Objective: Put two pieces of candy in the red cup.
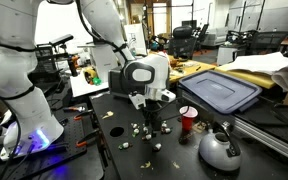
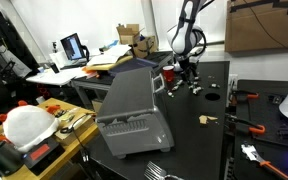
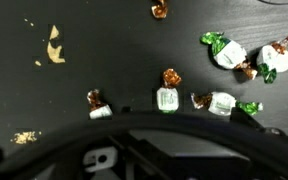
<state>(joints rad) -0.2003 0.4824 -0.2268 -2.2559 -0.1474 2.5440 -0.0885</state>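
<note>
**Candy lies just ahead of the end effector**

The end effector (image 1: 151, 112) hangs low over the black surface (image 1: 114, 100). Its jaws stand fully open, and it seems to hold nothing. In the wrist view the nearest piece of candy (image 3: 167, 99) sits centred, just ahead of its housing, with neighbour candies (image 3: 216, 102) in a row beside it. The red cup (image 1: 188, 121) stands near, off to one side. The wrapper print is too small to read.

About eight candies (image 3: 167, 99); one red cup (image 1: 188, 121); one kettle (image 1: 219, 151)
</note>
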